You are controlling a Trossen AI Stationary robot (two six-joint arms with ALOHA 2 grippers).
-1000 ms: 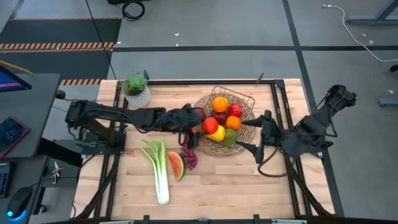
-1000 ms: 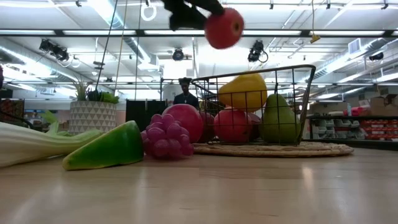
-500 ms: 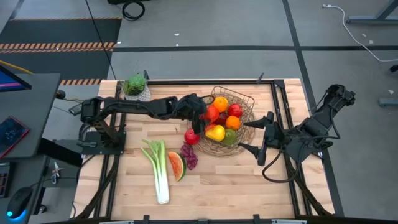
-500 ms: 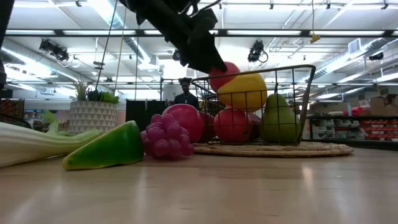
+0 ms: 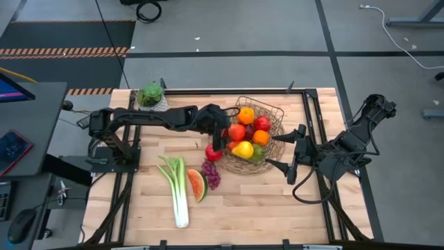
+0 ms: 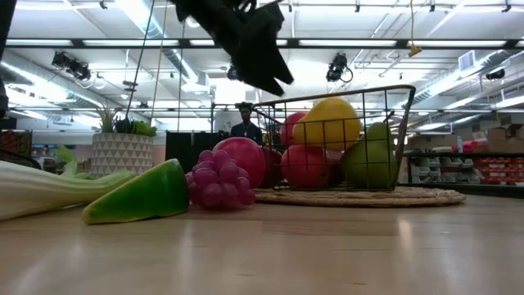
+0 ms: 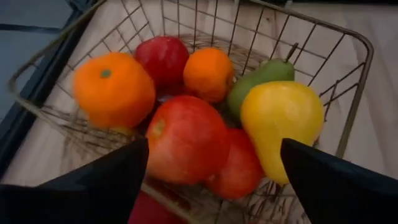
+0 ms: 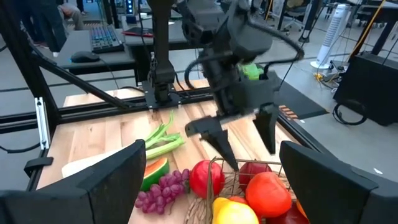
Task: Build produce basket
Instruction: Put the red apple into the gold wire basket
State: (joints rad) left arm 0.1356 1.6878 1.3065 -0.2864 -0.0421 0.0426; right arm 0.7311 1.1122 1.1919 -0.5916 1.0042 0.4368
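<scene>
**High view: left hand empty over the basket, four pieces still out on the bench**

High view, left to right, taking the basket [image 5: 253, 132] as the landmark: the leek [image 5: 177, 191] lies well left of it on the bench [image 5: 277, 201], its long axis running from the far side toward the near edge. The watermelon slice [image 5: 198, 185] sits just beside the leek, the grapes [image 5: 211, 173] next, and a loose red apple [image 5: 214, 152] rests just outside the basket's left rim.

The left hand [image 5: 223, 133] hangs above that rim with fingers spread and nothing between them; in its wrist view an apple [image 7: 186, 140] lies in the basket below it. That arm is plainly nearer the loose apple, which lies toward the near edge from the hand.

The right hand [image 5: 290, 151] waits open beside the basket's right rim.

No readable writing or brands show.
</scene>
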